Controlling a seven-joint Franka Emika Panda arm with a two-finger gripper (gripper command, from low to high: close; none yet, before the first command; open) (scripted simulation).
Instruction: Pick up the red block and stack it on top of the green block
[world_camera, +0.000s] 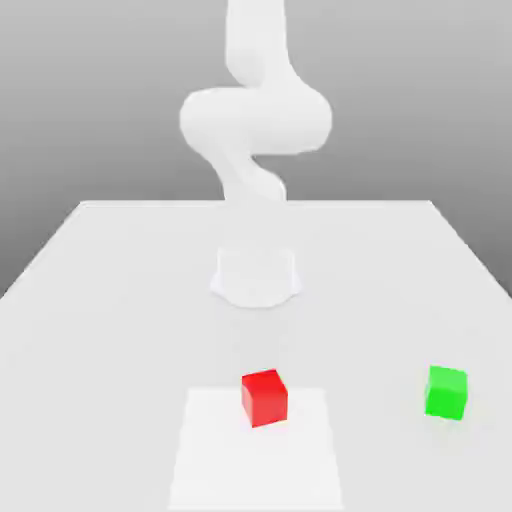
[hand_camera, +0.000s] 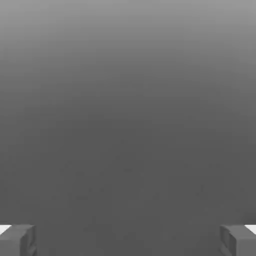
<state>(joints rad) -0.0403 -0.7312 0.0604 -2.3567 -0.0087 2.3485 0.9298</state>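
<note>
Smooth white rounded arm (world_camera: 255, 120), wide round base, 2 grey squared fingertips (hand_camera: 20, 240)

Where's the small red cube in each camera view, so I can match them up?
Exterior view: the small matte red cube sits on the white table, on the exterior view's left of the green cube.
Hand view: open gripper, grey fingertips apart.
Shared landmark: possibly the grey backdrop.
</note>
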